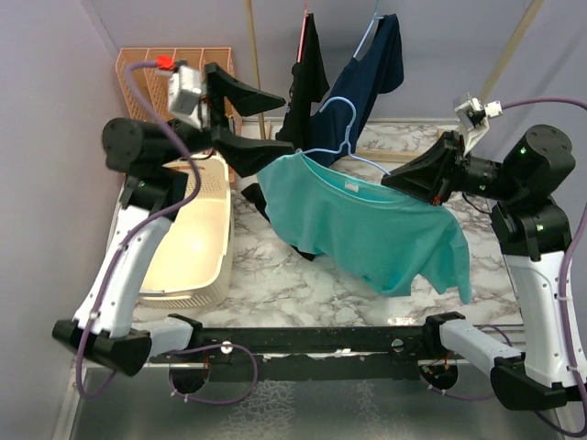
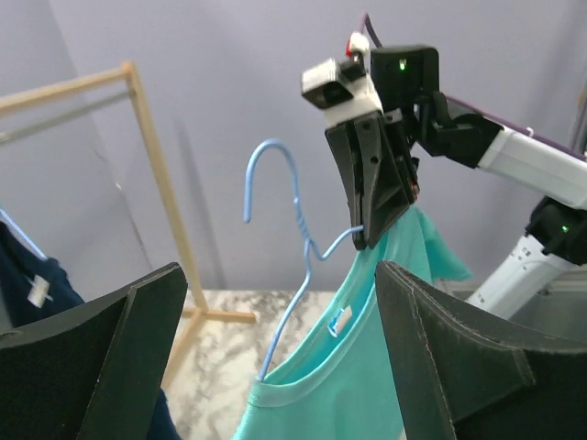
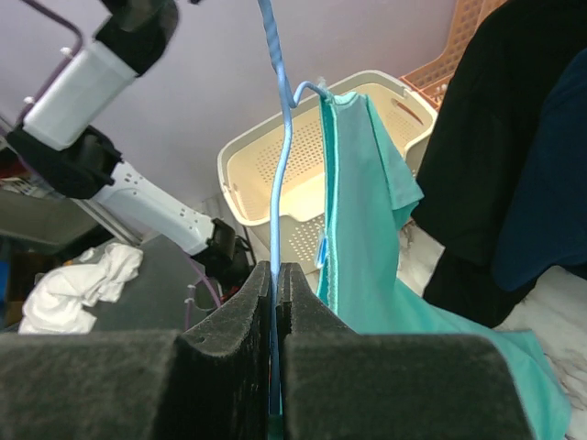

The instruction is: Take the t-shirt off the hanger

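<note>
Right jaws clamp the hanger (image 3: 282,165), left jaws gape wide near the t-shirt (image 1: 385,229)

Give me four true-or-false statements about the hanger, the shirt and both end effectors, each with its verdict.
1. The right end effector is shut on the blue hanger. True.
2. The left end effector grips the teal t-shirt. False: it is open and holds nothing.
3. The teal t-shirt lies in the cream basket. False: it hangs on the hanger, beside the basket.
4. A navy garment hangs behind the teal t-shirt. True.
</note>
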Robot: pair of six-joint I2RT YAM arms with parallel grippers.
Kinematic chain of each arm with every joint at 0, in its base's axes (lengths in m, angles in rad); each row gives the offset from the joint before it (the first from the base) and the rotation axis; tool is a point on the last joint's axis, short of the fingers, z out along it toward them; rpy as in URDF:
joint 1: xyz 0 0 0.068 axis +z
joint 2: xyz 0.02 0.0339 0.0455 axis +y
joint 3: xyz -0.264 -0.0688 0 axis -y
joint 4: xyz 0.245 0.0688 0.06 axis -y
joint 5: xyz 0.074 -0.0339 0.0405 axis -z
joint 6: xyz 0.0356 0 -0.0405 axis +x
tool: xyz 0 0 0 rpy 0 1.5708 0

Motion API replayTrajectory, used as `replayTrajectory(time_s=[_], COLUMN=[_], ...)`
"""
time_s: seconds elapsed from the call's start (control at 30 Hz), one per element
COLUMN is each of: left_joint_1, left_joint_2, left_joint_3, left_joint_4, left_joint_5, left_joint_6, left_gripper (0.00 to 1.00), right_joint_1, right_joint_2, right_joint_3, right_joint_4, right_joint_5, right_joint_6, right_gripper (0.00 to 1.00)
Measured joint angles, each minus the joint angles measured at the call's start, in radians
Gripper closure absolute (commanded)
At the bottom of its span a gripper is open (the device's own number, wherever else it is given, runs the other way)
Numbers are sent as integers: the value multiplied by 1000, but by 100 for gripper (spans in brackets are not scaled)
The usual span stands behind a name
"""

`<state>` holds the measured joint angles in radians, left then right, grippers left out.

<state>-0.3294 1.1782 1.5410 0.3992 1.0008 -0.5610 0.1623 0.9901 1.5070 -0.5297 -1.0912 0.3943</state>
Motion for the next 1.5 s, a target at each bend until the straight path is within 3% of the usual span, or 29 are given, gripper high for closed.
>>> replayTrajectory(time_s=[0.23, 0.87, 0.93, 1.0, 1.03, 1.07, 1.2, 1.37, 1.43, 1.5], left_joint_1=[-35, -185, -198, -210, -213, -217, -221, -223, -228, -230], left_joint_2=[189, 322, 339, 356, 363, 370, 379, 348, 335, 323], left_joint_3=[4, 111, 124, 137, 142, 149, 180, 185, 182, 181], left_joint_4=[90, 94, 66, 33, 14, -8, -95, -197, -234, -272], left_joint_5=[92, 179, 183, 185, 186, 188, 207, 200, 194, 184], left_joint_6=[-142, -172, -158, -144, -137, -126, -68, 22, 53, 79], left_gripper=[13, 21, 27, 46, 80, 100, 100, 100, 100, 100], right_joint_1=[0, 0, 0, 0, 0, 0, -8, -5, -5, -2], right_joint_2=[34, 67, 67, 68, 68, 68, 74, 61, 47, 27], right_joint_3=[-15, -56, -56, -56, -56, -56, -56, -67, -82, -101], right_joint_4=[116, 208, 209, 209, 209, 209, 200, 181, 171, 151], right_joint_5=[-57, -86, -86, -86, -86, -85, -73, -65, -50, -31], right_joint_6=[75, 108, 108, 108, 108, 107, 99, 61, 35, 9], right_gripper=[99, 99, 99, 99, 99, 99, 99, 91, 77, 55])
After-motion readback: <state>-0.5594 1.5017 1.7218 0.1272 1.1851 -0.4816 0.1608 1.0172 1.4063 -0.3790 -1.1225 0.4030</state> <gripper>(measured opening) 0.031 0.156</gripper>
